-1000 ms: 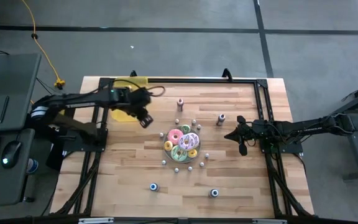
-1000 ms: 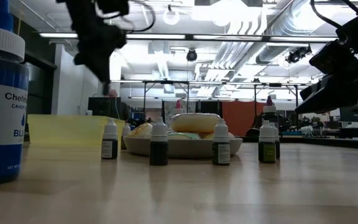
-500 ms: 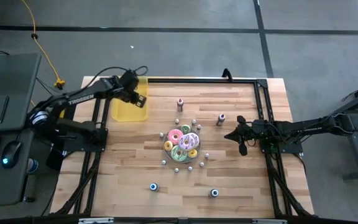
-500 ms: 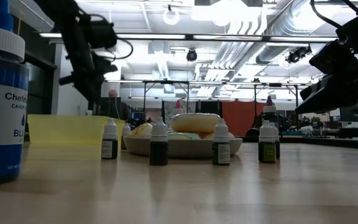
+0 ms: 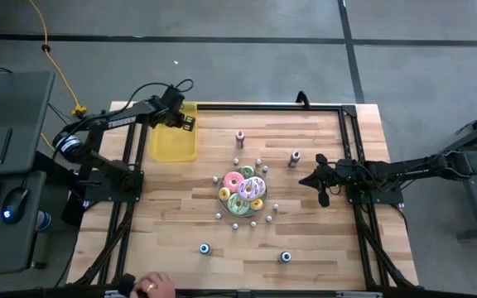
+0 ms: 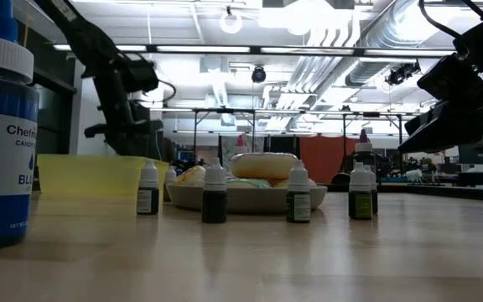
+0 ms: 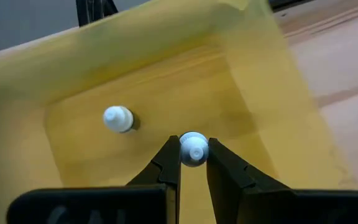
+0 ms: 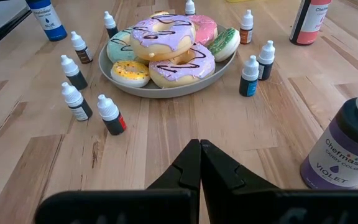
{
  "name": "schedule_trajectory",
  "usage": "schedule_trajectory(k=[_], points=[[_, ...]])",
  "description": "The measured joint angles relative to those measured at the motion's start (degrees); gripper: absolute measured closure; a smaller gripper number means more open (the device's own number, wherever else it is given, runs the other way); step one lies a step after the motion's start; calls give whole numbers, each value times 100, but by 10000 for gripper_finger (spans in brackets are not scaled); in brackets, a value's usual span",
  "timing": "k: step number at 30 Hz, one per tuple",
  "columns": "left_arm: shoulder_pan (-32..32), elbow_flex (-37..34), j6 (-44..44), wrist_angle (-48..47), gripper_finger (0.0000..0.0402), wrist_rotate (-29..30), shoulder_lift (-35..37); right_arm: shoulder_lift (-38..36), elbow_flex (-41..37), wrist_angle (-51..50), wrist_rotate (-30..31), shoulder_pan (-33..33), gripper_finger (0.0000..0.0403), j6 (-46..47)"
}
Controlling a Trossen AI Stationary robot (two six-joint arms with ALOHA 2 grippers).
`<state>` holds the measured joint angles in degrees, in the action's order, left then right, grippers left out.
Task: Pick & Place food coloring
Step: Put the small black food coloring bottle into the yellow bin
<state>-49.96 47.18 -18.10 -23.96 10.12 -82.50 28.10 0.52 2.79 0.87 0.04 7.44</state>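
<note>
Small food coloring bottles (image 8: 110, 115) stand around a plate (image 8: 166, 90) of frosted doughnuts at mid table (image 5: 219, 216). My left gripper (image 5: 187, 124) hangs over a yellow tray (image 5: 172, 147) at the far left and is shut on one small white-capped bottle (image 7: 193, 149). Another small bottle (image 7: 118, 119) stands on its base on the tray floor. My right gripper (image 5: 320, 182) waits shut at the right, pointing at the plate, with nothing between its fingers (image 8: 200, 152). My left gripper pinches the small bottle's white cap (image 7: 194, 142) between its two fingertips. The fingers slant down from above into the tray. The bottle's body hangs below them, hidden by the cap. I cannot tell whether it touches the tray floor.
Larger bottles stand about: a violet one (image 8: 347, 149), a pink one (image 5: 240, 137), and two blue-capped ones near the front (image 5: 204, 247) (image 5: 285, 257). One blue bottle (image 6: 2, 134) fills the low view's left. A person's hand (image 5: 151, 287) shows at the near edge.
My left gripper has swung from beside the doughnut plate toward the table's far left corner. It has sunk over the yellow tray, rolling as it went, and has stayed shut on the small bottle.
</note>
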Motion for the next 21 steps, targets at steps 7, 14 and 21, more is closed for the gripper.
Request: schedule_trajectory(k=[7,14,21], points=[[5,-4,10,384,362,12,-397,0,-1,-2,-1,1,402,0],[-134,-4,29,556,362,182,-444,2,1,0,-1,1,402,0],[-392,-4,32,634,362,117,-455,0,0,-2,1,0,402,0]])
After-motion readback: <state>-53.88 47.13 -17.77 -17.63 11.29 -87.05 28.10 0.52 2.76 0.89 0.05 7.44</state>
